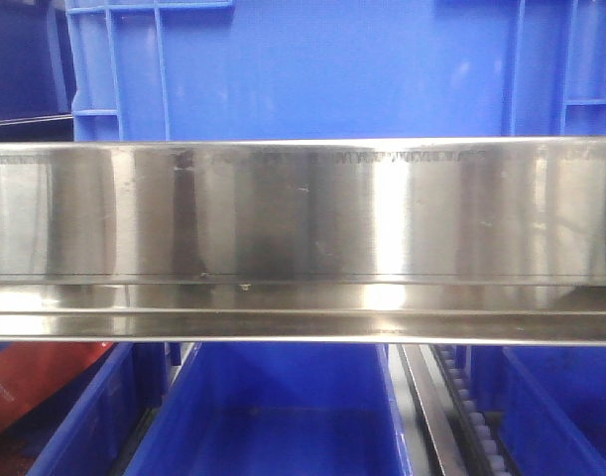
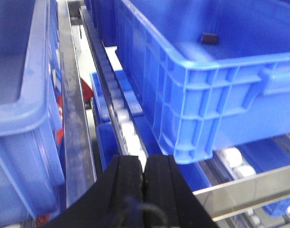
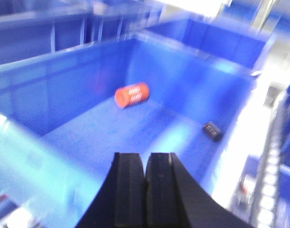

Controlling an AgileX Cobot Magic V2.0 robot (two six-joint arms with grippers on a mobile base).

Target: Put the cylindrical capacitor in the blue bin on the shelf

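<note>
The cylindrical capacitor point(image 3: 131, 95) is lying on its side on the floor of the blue bin point(image 3: 64, 95), well apart from a small dark part point(image 3: 212, 131) near the far wall. The right tool point(image 3: 145, 190) is hanging above the bin's near rim, jaws pressed together and holding nothing. The left tool point(image 2: 144, 192), likewise pressed together, is hovering over the shelf point(image 1: 303, 238) rollers point(image 2: 128, 133) beside another bin.

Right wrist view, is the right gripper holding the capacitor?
No, the right gripper is shut on nothing, and the capacitor lies apart from it on the floor of the blue bin.
</note>
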